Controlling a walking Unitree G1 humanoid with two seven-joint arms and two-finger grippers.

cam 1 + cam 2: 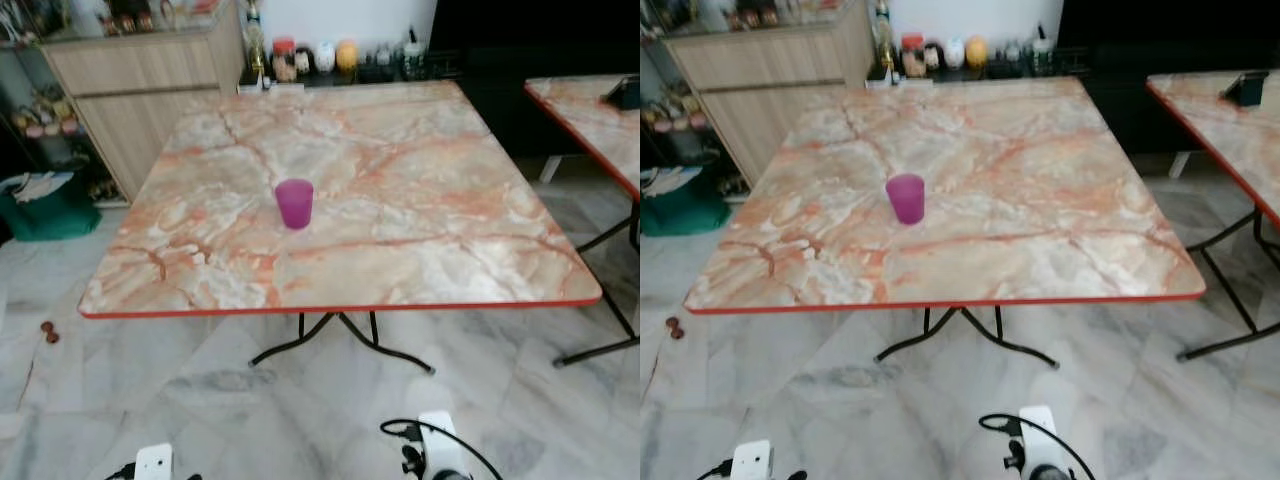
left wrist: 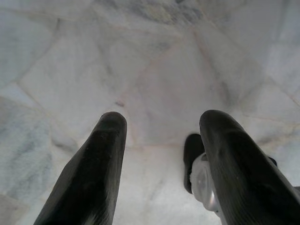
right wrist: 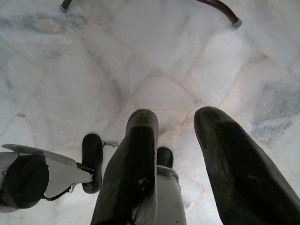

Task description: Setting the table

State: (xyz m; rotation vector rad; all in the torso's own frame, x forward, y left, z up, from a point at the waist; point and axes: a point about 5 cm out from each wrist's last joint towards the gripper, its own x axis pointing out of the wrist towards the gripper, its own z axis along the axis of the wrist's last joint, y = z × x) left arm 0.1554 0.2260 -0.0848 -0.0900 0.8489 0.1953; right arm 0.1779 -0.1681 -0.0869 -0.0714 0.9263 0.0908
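A purple cup (image 1: 294, 203) is seen standing upright on the marble-patterned counter (image 1: 420, 220), left of its middle, well ahead of and above both tools. From the head views a second counter (image 1: 590, 115) is seen to the right and a wooden cabinet (image 1: 140, 90) to the left behind. The left tool (image 2: 159, 140) is shown by its wrist view hanging over the marble floor (image 2: 154, 61), fingers apart and holding nothing. The right tool (image 3: 176, 136) is likewise spread and empty, with the counter's black legs (image 3: 220, 9) visible beyond it.
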